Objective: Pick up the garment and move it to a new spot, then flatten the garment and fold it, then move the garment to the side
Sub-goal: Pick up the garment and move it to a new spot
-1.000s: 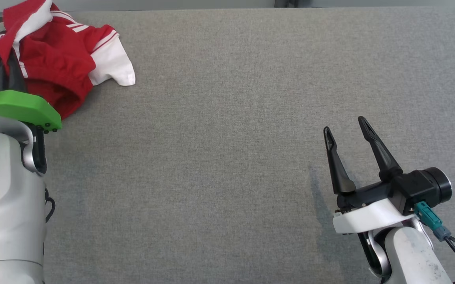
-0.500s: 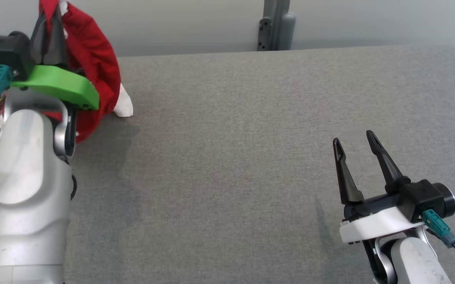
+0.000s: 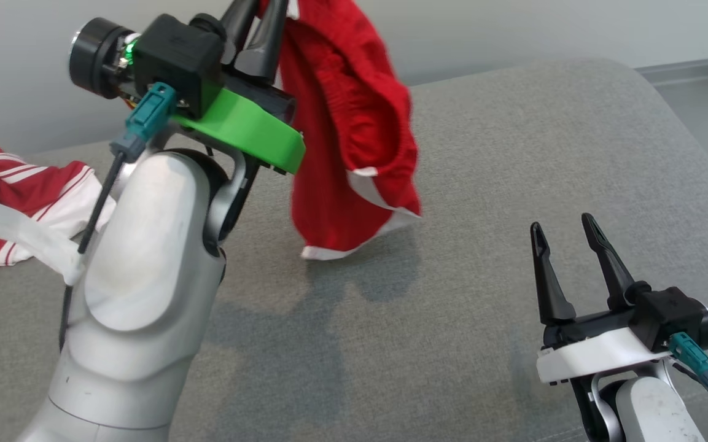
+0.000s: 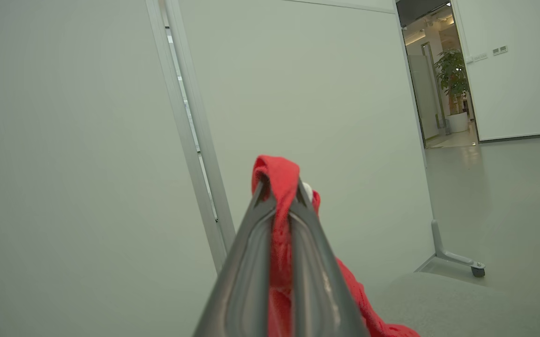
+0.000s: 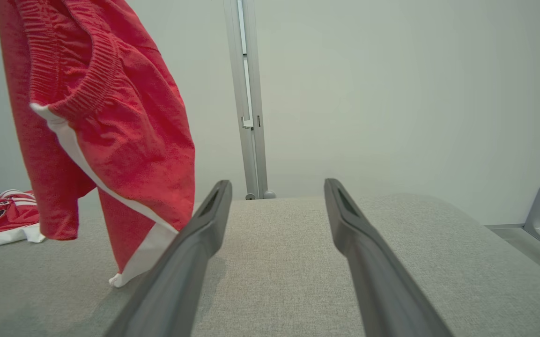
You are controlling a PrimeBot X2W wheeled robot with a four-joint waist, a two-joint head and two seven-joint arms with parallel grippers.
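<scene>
The garment [image 3: 347, 123] is red with white trim and an elastic waistband. It hangs bunched from my left gripper [image 3: 255, 18], which is raised high over the grey table [image 3: 513, 153] and shut on the fabric. In the left wrist view a red fold [image 4: 277, 171] is pinched between the closed fingers [image 4: 246, 262]. In the right wrist view the garment [image 5: 110, 117] dangles at the left, its white hem down at about table level. My right gripper [image 3: 561, 224] stands open and empty at the lower right, apart from the cloth [image 5: 277, 183].
A second red and white striped garment [image 3: 16, 184] lies crumpled on the table's left end [image 5: 3, 217]. A pale partition wall with a metal post [image 5: 246, 93] stands behind the table. The table's back right corner is rounded, with the floor [image 3: 697, 92] beyond it.
My left arm has lifted the garment off the table's left end and carried it up and toward the middle. The head camera has shifted. The right gripper has moved and turned somewhat, still open.
</scene>
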